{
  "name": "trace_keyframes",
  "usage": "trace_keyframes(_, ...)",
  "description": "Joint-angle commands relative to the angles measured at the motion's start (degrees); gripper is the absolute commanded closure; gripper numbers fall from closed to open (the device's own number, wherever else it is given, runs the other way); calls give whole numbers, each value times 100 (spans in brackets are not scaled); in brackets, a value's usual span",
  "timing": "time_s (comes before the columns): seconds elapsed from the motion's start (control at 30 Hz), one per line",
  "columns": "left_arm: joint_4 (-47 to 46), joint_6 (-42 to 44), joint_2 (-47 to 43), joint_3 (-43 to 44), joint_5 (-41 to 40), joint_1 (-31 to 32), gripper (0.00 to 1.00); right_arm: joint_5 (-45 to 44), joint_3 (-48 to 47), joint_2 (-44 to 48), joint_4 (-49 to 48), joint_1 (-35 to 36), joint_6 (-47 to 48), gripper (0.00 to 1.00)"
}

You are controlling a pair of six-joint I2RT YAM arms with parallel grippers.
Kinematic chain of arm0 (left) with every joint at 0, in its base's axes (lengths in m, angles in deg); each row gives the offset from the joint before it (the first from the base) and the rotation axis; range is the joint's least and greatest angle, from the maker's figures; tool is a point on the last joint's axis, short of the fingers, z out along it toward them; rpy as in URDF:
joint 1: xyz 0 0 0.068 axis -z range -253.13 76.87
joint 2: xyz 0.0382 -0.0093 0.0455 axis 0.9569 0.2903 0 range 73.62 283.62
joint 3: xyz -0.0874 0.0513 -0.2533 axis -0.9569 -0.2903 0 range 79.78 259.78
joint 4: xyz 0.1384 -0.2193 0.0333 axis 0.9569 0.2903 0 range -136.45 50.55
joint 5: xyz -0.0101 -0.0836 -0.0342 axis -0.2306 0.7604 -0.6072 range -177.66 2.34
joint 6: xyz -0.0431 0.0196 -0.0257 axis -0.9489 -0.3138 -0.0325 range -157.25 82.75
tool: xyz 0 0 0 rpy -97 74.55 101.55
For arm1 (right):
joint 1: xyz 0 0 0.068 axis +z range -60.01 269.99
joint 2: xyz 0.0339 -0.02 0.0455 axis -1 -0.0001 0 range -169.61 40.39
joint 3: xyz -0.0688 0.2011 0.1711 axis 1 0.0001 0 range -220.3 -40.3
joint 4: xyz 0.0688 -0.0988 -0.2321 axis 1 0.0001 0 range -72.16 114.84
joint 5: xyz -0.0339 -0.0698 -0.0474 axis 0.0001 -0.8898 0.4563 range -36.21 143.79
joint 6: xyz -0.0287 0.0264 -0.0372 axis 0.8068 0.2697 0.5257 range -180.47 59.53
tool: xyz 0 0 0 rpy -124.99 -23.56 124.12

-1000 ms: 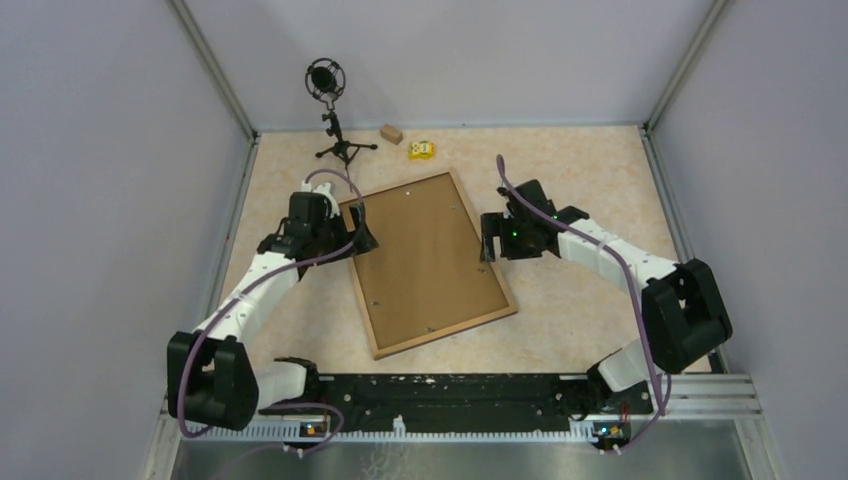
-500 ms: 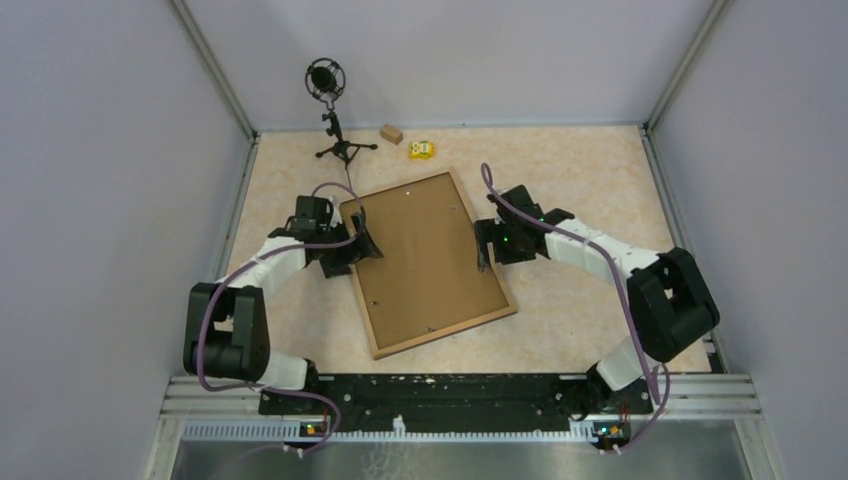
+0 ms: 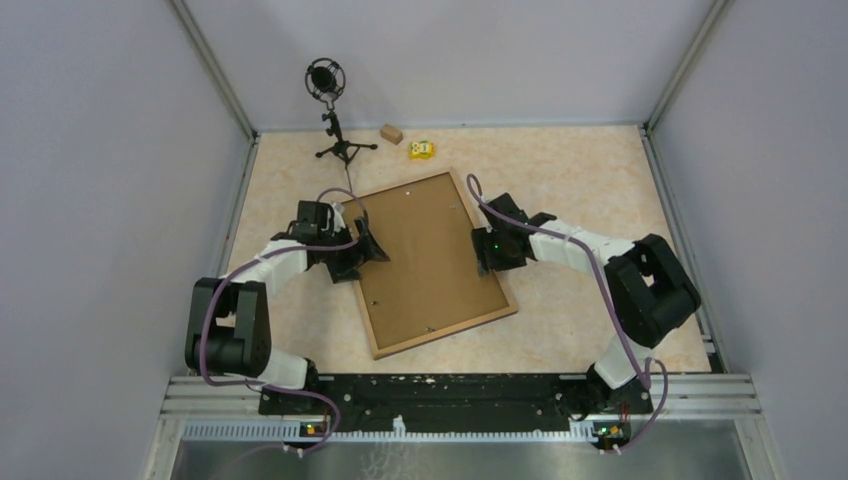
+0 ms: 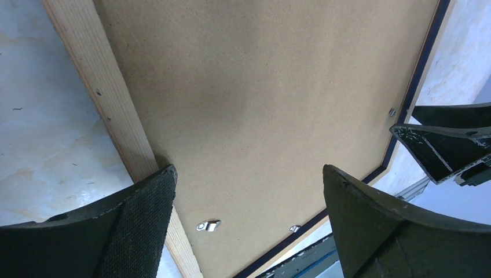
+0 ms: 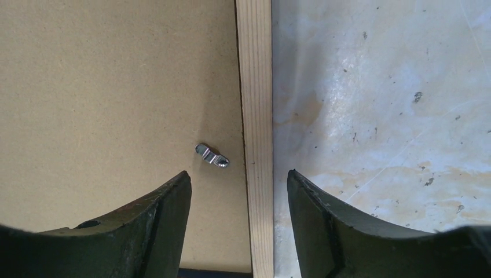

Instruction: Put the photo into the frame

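Both open: the left end effector (image 4: 248,169) gapes wide, the right end effector (image 5: 238,172) straddles the rim of the thin light-wood rectangular frame (image 5: 255,87), so an off-centre pinch could skid it.

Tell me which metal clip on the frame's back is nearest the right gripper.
The silver clip just inside the frame rail, directly ahead of the right gripper; other clips sit along other edges.

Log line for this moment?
frame: back up, backing board in | left gripper: open at left rim | right gripper: open, straddling right rim near clip | photo: not seen
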Motion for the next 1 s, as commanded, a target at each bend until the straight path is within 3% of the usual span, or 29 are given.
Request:
trace_keyframes(0.0, -137, 6, 36, -88, 89, -60, 2, -358, -227, -94, -210, 116, -56, 40)
trace_keyframes(0.4, -152, 40, 47, -95, 157, -150, 3, -891, -401, -406, -89, 357, -79, 46)
trace_keyframes(0.97, -173, 48, 52, -138, 189, -185, 3, -1152, -429, -604, 101, 358, -813, 74)
